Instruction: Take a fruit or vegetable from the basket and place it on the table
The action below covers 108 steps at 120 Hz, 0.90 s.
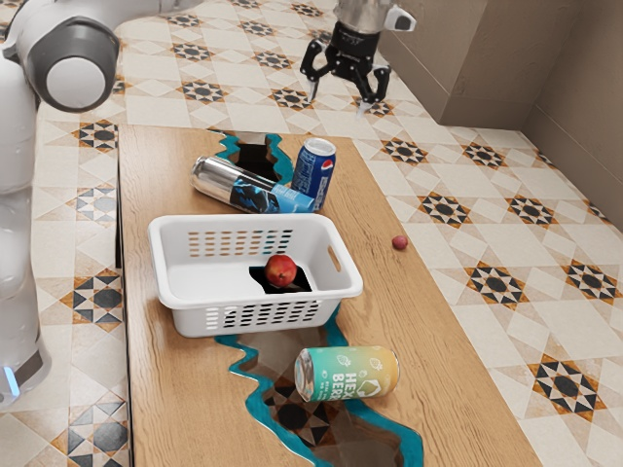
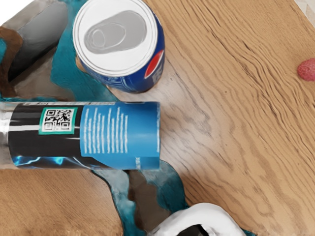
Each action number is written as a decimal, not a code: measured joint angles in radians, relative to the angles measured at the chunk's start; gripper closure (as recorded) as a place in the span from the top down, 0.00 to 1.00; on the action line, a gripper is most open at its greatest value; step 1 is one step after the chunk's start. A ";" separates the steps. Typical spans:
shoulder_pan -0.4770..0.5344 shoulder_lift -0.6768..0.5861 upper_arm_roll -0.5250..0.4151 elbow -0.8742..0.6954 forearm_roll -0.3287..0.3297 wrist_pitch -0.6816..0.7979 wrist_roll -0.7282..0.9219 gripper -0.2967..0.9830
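Indoors, wooden table, tiled floor.

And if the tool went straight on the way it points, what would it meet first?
Probably the tabletop between the lying can and the basket, though the tool may catch that basket first; depth is unclear.

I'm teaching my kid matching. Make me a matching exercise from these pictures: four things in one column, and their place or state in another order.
Things
1. Larger red fruit
2. Dark blue can
3. Green-and-yellow can
4. Gripper

Places or states
A. Lying on its side
B. Open, up in the air
C. Inside the basket
D. Standing upright

Right pairs: 1-C, 2-D, 3-A, 4-B
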 joint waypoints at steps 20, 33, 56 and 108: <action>0.016 -0.285 -0.102 -0.438 -0.008 0.161 -0.138 0.77; 0.006 -0.386 -0.125 -0.585 -0.026 0.254 -0.211 0.77; 0.008 -0.489 -0.174 -0.741 -0.040 0.376 -0.361 0.77; 0.010 -0.505 -0.235 -0.896 -0.046 0.541 -0.671 0.77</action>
